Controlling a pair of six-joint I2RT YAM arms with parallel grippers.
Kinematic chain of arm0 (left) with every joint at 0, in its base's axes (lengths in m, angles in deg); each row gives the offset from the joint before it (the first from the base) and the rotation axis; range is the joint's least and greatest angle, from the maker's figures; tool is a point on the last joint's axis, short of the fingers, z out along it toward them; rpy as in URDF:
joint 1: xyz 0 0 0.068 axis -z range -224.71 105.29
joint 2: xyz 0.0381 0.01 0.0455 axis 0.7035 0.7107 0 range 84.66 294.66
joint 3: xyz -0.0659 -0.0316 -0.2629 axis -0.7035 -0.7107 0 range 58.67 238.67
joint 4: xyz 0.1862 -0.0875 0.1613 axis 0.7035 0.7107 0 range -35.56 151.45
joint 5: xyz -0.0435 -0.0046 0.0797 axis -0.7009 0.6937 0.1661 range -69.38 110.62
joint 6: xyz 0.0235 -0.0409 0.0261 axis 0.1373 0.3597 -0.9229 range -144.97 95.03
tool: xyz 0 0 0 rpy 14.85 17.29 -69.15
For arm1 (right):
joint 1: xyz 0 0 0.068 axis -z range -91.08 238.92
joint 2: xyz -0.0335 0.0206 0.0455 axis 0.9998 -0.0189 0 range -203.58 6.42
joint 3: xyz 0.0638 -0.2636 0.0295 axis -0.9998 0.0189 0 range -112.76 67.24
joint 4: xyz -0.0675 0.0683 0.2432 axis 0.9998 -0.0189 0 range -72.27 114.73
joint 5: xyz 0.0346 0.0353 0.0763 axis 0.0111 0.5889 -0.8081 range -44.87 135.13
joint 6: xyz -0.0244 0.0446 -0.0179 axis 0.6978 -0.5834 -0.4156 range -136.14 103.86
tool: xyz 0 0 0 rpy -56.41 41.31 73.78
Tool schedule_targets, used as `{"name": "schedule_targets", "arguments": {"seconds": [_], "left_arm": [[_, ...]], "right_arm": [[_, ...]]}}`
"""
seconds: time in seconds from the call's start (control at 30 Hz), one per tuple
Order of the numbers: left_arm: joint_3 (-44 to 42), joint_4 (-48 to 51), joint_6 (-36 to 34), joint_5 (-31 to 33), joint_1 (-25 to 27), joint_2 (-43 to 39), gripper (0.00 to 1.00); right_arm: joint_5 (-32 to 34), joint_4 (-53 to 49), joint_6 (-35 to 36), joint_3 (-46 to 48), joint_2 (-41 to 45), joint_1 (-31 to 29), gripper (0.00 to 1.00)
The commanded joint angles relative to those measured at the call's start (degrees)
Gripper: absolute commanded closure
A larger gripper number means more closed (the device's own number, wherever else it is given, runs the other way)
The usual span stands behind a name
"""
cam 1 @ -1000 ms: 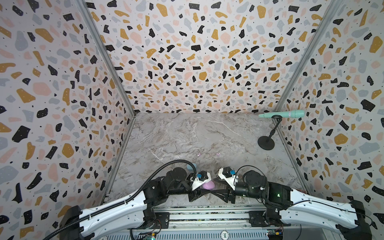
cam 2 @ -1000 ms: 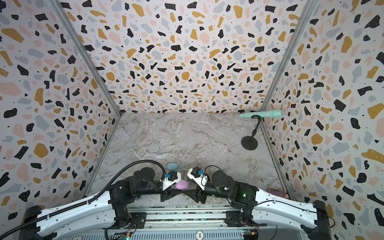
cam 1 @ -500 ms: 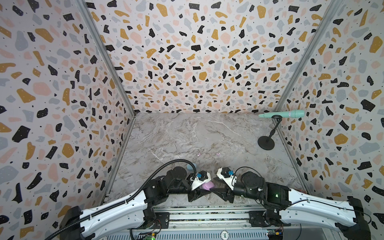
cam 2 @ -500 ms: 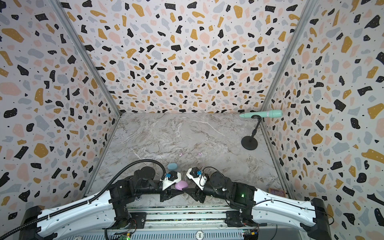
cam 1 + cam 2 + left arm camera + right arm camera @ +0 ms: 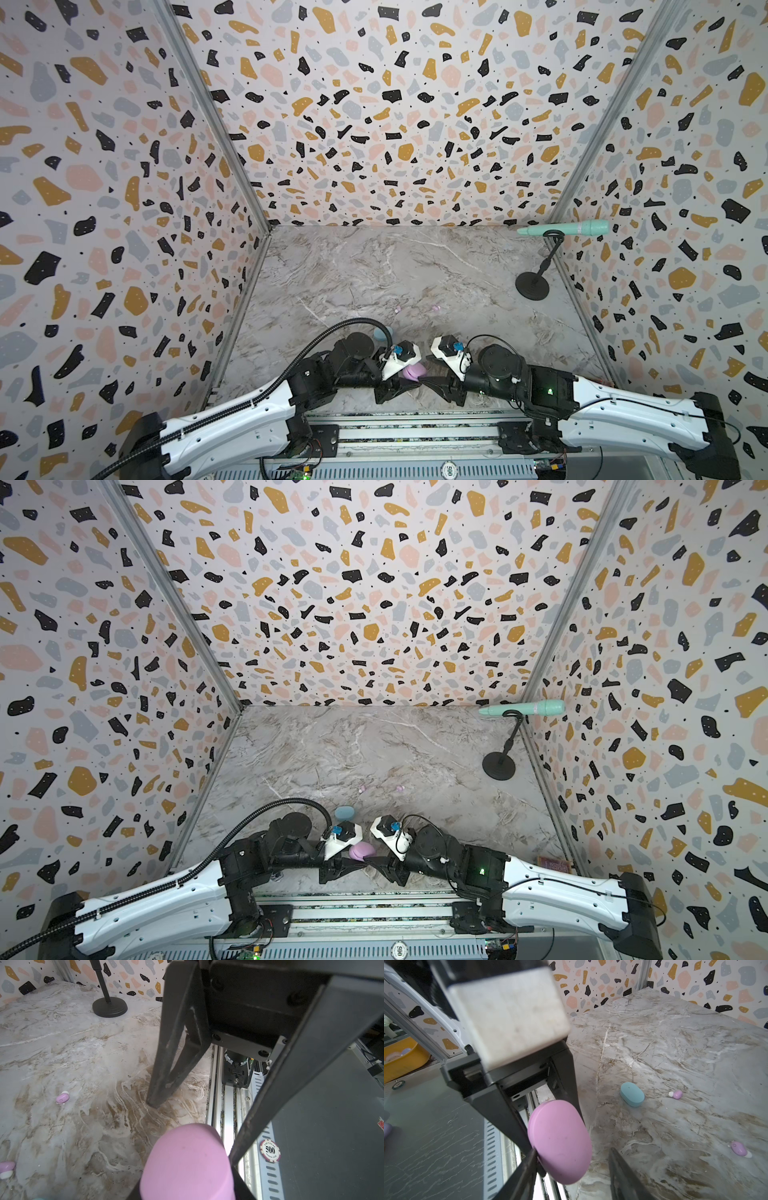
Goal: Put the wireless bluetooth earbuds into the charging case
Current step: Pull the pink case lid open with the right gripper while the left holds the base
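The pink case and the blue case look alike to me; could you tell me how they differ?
Colour: the pink case is pale pink, the blue case pale blue. Support: the pink case is clamped in the left gripper, off the table; the blue case lies free on it. Pose: the pink case is held tilted, the blue case rests flat. Both are closed, smooth ovals.

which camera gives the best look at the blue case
The right wrist view: the blue case lies whole, closed and unobstructed there. Both top views show it only as a tiny blue spot. The left wrist view barely catches it.
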State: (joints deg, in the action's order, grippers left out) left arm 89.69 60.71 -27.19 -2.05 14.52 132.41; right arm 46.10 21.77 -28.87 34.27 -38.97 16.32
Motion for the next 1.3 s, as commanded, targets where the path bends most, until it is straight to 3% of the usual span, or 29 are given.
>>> {"name": "schedule_targets", "arguments": {"seconds": [0.0, 0.33, 0.8, 1.27], "left_arm": [[2.5, -2.8, 0.1, -3.2, 0.2, -0.3, 1.00], [2.5, -2.7, 0.0, -3.0, 0.0, -0.1, 1.00], [3.0, -2.1, -0.5, -2.7, -0.2, 0.3, 1.00], [2.9, -2.0, -0.5, -3.2, -0.3, 0.1, 1.00]], "right_arm": [[3.4, -1.0, 0.6, -2.2, -0.7, -0.5, 0.45], [4.2, -0.7, 1.7, -2.3, -1.0, -2.3, 0.44], [3.8, -0.8, 2.6, -2.2, 0.1, -4.4, 0.34], [10.7, -3.2, 2.6, -3.5, -4.0, -4.8, 0.42]]}}
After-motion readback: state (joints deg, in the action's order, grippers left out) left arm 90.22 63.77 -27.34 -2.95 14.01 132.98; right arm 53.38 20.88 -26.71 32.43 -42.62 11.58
